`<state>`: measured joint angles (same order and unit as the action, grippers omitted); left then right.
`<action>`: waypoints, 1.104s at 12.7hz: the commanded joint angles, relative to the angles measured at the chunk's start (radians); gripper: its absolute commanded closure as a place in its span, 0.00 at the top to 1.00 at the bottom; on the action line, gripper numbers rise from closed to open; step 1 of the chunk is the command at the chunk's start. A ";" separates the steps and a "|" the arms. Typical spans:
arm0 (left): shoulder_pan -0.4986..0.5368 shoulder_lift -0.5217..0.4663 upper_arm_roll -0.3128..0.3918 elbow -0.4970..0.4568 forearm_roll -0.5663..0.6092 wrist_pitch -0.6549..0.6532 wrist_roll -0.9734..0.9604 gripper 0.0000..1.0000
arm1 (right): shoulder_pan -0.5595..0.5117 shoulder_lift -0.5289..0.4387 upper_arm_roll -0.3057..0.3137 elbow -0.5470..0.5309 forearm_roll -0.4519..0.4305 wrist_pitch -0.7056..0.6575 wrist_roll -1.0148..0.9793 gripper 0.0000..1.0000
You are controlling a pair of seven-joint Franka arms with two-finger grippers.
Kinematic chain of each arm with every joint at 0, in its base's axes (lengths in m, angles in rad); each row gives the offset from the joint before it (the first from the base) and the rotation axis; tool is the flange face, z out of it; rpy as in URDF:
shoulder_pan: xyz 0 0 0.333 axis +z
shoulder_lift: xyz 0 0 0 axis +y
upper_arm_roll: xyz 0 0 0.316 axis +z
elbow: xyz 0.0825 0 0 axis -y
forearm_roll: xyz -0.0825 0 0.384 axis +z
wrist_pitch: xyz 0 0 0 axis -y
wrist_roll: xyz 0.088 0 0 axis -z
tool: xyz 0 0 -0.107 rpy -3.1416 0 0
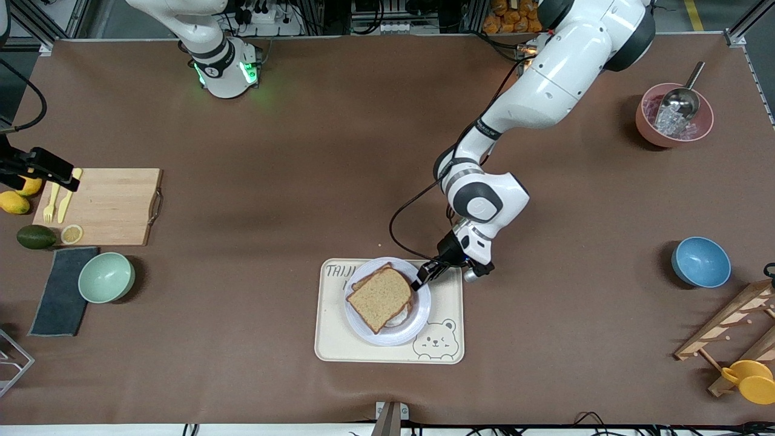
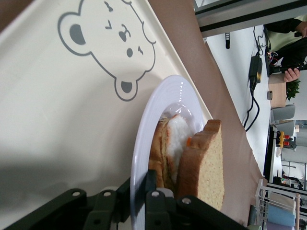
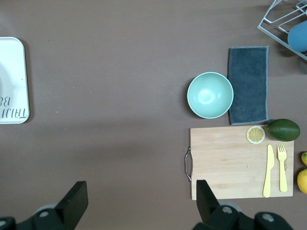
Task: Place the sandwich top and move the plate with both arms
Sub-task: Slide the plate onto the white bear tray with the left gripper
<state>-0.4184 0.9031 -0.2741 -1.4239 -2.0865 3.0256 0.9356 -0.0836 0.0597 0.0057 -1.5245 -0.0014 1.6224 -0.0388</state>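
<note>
Brown wholegrain sandwich top [image 1: 379,298]: lies tilted on the stack in the plate [image 1: 418,324], over the egg-bearing slice. Judged light, soft and crumbly; it would shift if the plate tips.

Plate, pale lavender-grey, shallow rim: sits on the cream bear-printed tray [image 1: 445,303], at the table's middle and near the front camera. Judged stiff, smooth, likely slippery; the rim is the only hold, best taken at two edges facing each other and kept level.

Left gripper [image 1: 427,274]: at the plate's edge on the side toward the left arm's end. The left wrist view shows its fingers [image 2: 144,191] astride the rim, clenched on it or very nearly so.

Right gripper [image 3: 139,201]: hangs over the wooden cutting board [image 1: 112,206] at the right arm's end of the table, fingers spread wide and holding nothing; this arm waits.

Surroundings: brown table cover [image 1: 272,151]. By the board, a mint bowl [image 1: 106,277] and dark cloth [image 1: 60,290]. Toward the left arm's end, a blue bowl [image 1: 701,261] and a pink bowl [image 1: 674,115] with a metal scoop.
</note>
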 commanded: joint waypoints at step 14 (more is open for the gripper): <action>-0.007 -0.056 0.047 0.013 0.198 0.183 0.017 1.00 | -0.016 0.011 0.011 0.027 -0.006 -0.019 0.013 1.00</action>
<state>-0.4227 0.8919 -0.2379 -1.3447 -1.9478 3.1855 0.9514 -0.0837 0.0597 0.0045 -1.5237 -0.0014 1.6218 -0.0388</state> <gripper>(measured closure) 0.000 0.000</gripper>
